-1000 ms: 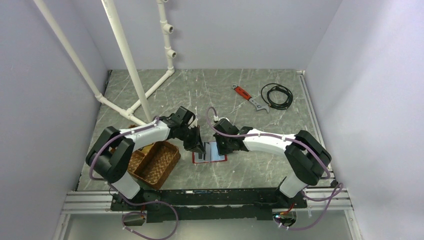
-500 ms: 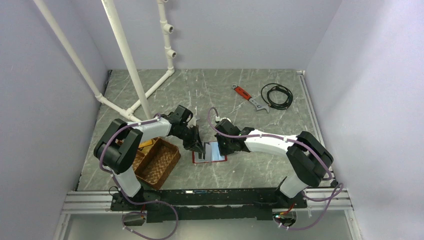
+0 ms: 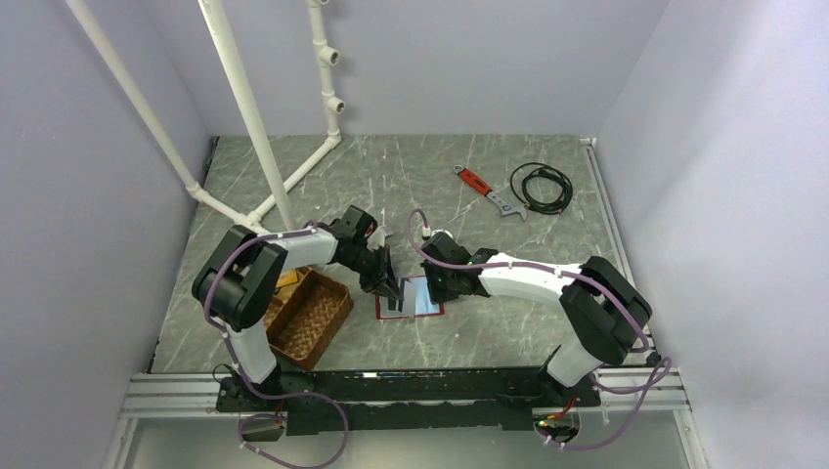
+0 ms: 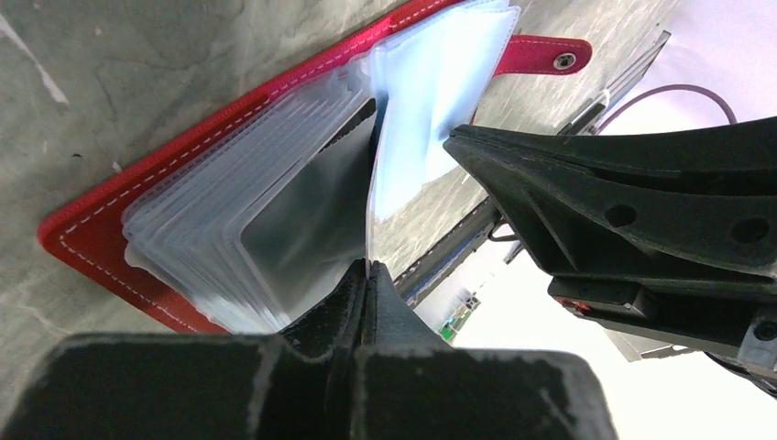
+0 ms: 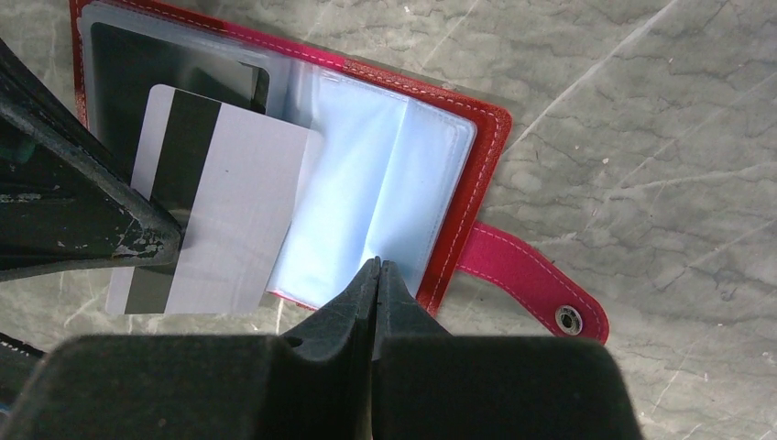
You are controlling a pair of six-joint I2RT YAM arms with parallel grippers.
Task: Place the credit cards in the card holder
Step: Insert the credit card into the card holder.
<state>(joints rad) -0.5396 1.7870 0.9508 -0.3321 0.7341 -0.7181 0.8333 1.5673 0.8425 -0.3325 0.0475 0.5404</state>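
Left gripper point(image 4: 364, 275): its fingers are pressing together on one edge of a white card point(image 5: 224, 206), holding it over the left half of the open holder.
Right gripper point(image 5: 376, 268): its fingers are pressing down on the clear sleeve point(image 5: 366, 174) on the right half of the holder, keeping it flat.
White card: its black magnetic stripe is facing up; whether a corner is entering a pocket cannot be told.
Card holder point(image 5: 478, 174): it is lying open on the marbled table point(image 3: 420, 176) between the two grippers, red cover down, snap tab point(image 5: 522, 280) sticking out sideways.
Surroundings: a wicker tray point(image 3: 311, 315) is sitting beside the left arm; a red-handled wrench point(image 3: 484, 189) and a coiled black cable point(image 3: 541, 186) are lying close together at the far right.
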